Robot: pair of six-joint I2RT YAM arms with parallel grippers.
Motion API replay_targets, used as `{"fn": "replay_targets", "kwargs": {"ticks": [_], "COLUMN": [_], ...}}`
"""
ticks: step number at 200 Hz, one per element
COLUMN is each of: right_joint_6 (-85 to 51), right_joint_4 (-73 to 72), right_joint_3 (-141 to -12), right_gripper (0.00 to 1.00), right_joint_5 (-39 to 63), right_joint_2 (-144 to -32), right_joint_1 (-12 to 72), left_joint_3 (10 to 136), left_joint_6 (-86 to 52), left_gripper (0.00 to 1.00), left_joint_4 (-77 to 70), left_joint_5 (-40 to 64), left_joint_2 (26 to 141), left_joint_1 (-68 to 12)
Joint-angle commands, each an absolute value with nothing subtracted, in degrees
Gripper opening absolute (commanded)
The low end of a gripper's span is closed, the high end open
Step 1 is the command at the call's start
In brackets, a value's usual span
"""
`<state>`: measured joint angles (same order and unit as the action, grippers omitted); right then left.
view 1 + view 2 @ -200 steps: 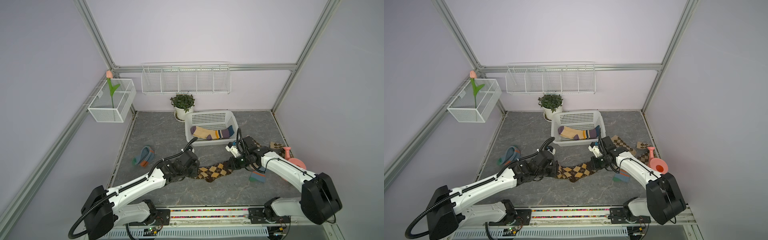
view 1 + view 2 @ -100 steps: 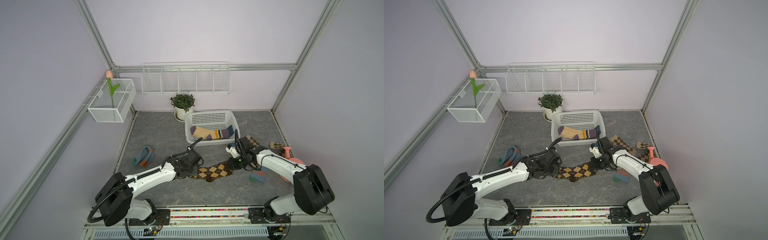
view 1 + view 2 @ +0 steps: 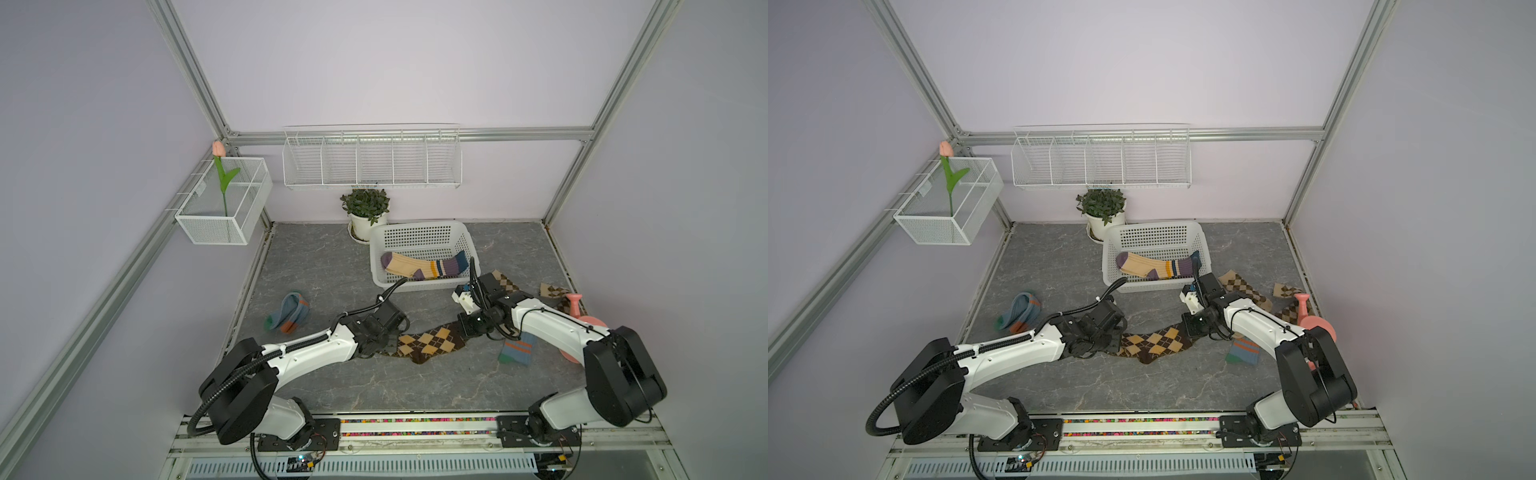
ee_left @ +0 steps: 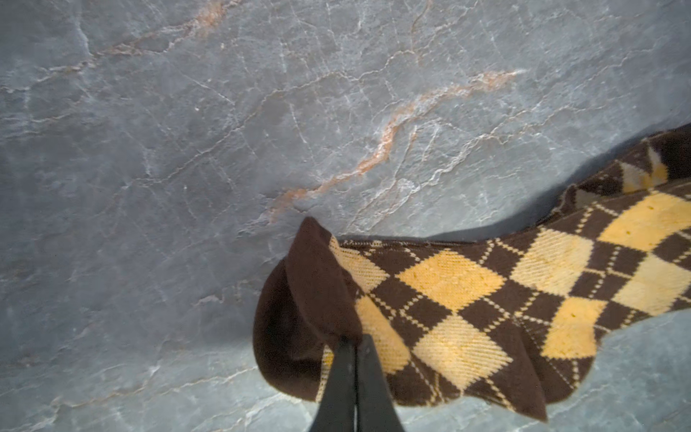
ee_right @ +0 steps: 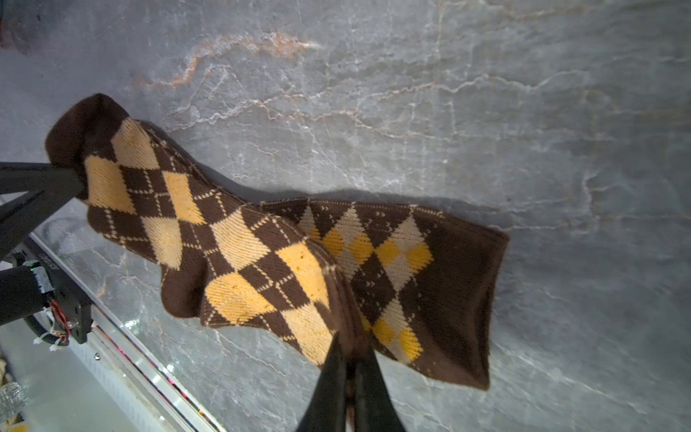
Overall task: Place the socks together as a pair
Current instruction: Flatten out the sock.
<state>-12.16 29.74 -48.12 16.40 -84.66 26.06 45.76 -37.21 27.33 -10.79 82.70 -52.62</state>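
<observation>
- I am looking down on a grey veined table (image 3: 316, 257) boxed in by lilac walls and aluminium posts. The white basket (image 3: 419, 227) is sitting near the back wall.
- A wire shelf (image 3: 372, 158) is hanging on the wall above the basket. A potted plant (image 3: 365, 210) is standing just behind the basket's back left corner.
- A cream sock (image 3: 409, 266) is lying inside the basket.
- In front of the basket, towards me, the dark-brown argyle socks (image 3: 428, 343) are stretching between the two arms, one layered over the other.
- The left hand (image 4: 354, 343) is pinching the toe end, jaws pressed together on the knit.
- The right hand (image 5: 349, 347) is pinching a fold at the cuff end, closed just as tight.
- Tan argyle socks (image 3: 505, 283) are lying just right of the basket's front corner. They are trailing towards the pink watering can (image 3: 579, 322) at the table's right edge.
- A bunched blue sock (image 3: 289, 318) is sitting front-left of the basket, near the left edge. A flat blue sock (image 3: 517, 351) is lying front-right of the basket, under the right arm.
- Bare table is showing widest to the left of the basket. A bare strip is also running along the front rail (image 3: 415, 422), the edge farthest from the basket.
</observation>
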Motion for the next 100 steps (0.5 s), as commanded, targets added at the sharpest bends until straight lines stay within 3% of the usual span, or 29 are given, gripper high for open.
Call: {"fn": "replay_targets", "kwargs": {"ticks": [1,31,68,100], "right_joint_6": [-10.98,-10.81,-11.13,-11.81], "right_joint_4": [30.27,30.05,29.84,29.95], "right_joint_3": [-48.92,-48.96,-48.64,-47.75], "right_gripper": [0.09,0.17,0.27,0.34], "right_joint_5": [13.24,12.13,12.13,12.30], "right_joint_2": [-86.54,-87.74,-85.08,-81.48], "right_joint_1": [25.74,25.71,25.68,25.72], "left_joint_3": [46.45,46.84,46.68,50.16], "left_joint_6": [-37.16,-38.29,-38.91,-37.59], "left_gripper": [0.03,0.10,0.43,0.47], "left_joint_4": [26.19,28.41,30.90,35.69], "left_joint_5": [-12.70,-13.96,-15.86,-18.60], "left_joint_2": [85.52,88.32,83.89,79.15], "left_joint_1": [-52.42,-52.42,-52.47,-52.40]}}
